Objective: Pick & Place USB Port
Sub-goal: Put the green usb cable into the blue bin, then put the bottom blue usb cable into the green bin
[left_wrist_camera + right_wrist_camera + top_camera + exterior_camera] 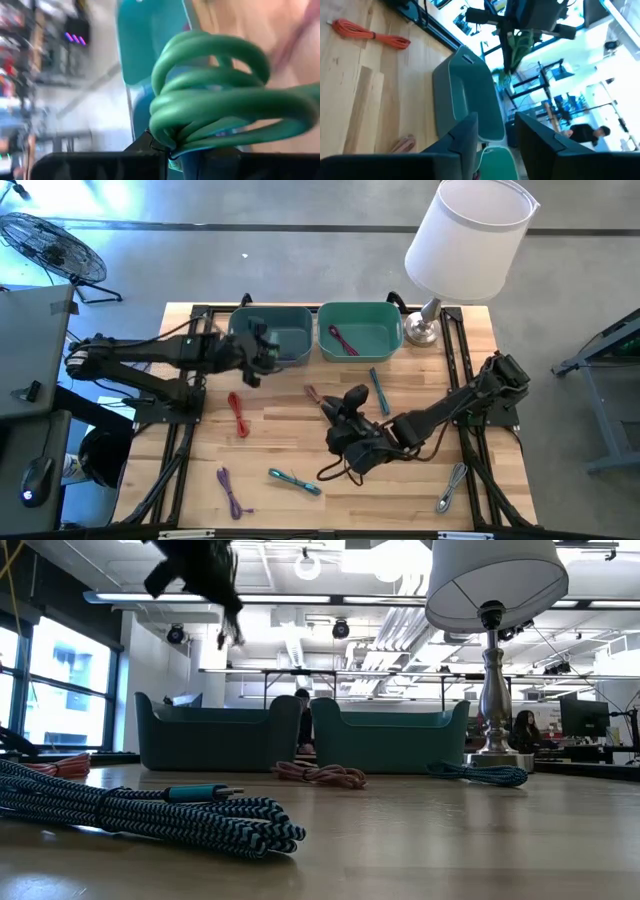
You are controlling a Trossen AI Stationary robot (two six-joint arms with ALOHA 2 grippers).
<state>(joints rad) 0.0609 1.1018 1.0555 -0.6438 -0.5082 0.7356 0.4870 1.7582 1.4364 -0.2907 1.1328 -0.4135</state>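
Observation:
My left gripper [260,350] hovers over the left teal bin [285,330], shut on a coiled green cable [215,100]. The right wrist view shows that cable [516,45] dangling under the left arm, above the bin [470,95]. My right gripper [347,405] is over the middle of the table, open, with nothing between its fingers [495,135]. The right teal bin [360,330] holds a pink cable [345,338]. Other cables can be made out on the table. My left gripper pinches several loops of the green cable's coil [175,135] between its two fingers. The bundle bulges out past the fingertips. It is lifted clear of the table, and its loose end [501,76] hangs down above the left bin.
Loose cables lie on the wooden table: red [238,413], purple [232,490], teal-striped [295,480], pink [312,393], blue [378,388], silver [450,488]. A white-shaded lamp [468,235] stands at the back right beside the bins.

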